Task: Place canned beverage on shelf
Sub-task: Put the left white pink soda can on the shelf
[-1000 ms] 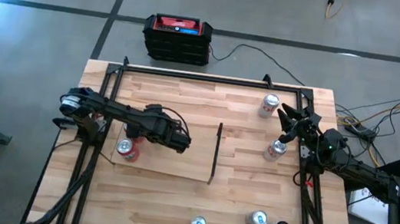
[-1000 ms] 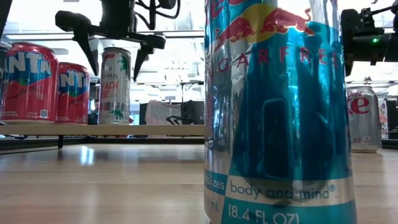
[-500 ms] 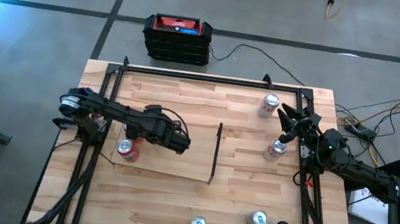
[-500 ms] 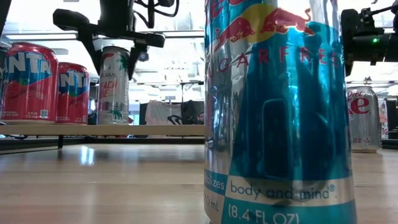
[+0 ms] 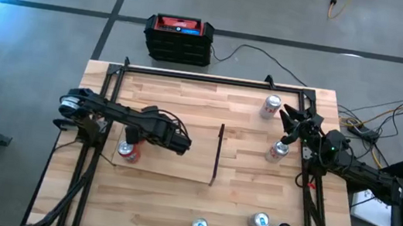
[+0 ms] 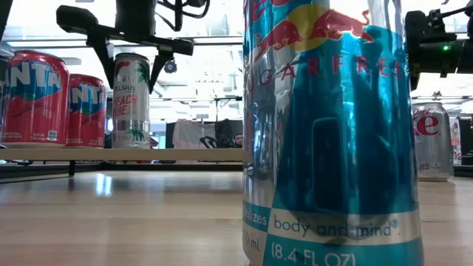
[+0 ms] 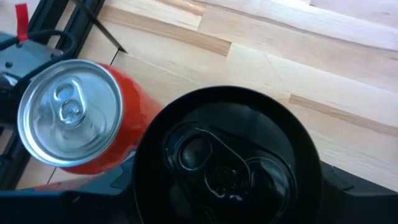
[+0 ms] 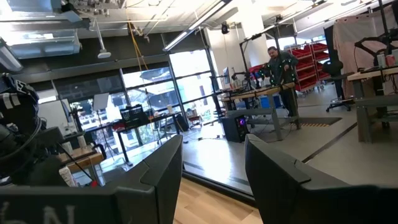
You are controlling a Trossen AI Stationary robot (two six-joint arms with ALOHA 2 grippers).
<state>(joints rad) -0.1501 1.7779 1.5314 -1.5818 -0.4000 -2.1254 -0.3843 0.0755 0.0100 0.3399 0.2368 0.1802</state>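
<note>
Overhead, the left pincer (image 6: pixel 131 55) straddles a tall silver can (image 6: pixel 131 100) standing on the shelf (image 5: pixel 181 151)

Its fingers are at either side of the can's top, closed on it; two red cans (image 6: pixel 53 98) stand on the same board beside it. At the surface's (image 5: pixel 149 211) far right edge the right pincer (image 5: pixel 293 119) waits with fingers apart, near a silver can (image 5: pixel 279 150). A blue can (image 6: pixel 332 133) fills the low view's foreground
</note>
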